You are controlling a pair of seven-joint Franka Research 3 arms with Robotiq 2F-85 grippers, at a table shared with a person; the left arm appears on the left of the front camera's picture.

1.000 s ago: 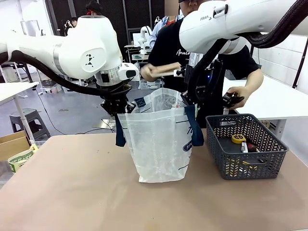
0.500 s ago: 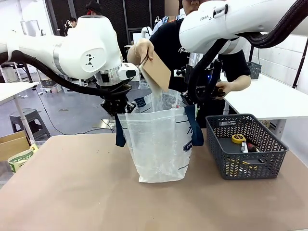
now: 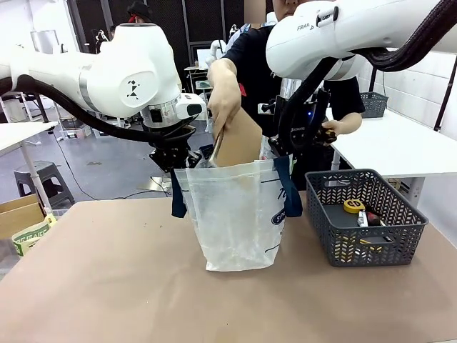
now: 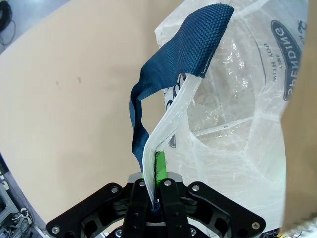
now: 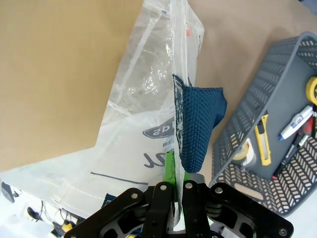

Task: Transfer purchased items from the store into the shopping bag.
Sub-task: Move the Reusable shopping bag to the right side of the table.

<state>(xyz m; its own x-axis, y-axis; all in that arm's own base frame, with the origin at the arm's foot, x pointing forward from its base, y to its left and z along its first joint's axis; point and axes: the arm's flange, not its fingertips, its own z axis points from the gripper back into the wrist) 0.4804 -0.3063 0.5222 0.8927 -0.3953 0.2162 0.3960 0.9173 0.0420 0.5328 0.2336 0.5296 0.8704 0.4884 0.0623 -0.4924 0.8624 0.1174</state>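
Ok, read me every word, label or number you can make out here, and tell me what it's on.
"SPENDING": upside down in the navy oval logo on the shopping bag, left wrist view.
"WITH YOU": smaller print beside it in the same logo, apparently.
"FRA": start of a word on the right arm; the rest is unreadable.
Green-and-white strip at the table's left edge: print too blurred.
Bag logo in the front and right wrist views: too creased to read.

There's the shopping bag (image 4: 233,114), and its navy oval logo (image 4: 290,59) reads "SPENDING" in white capitals, with thin print beside it spelling "WITH YOU". Over on the right arm (image 3: 350,32), the letters "FRA" show on the white casing.
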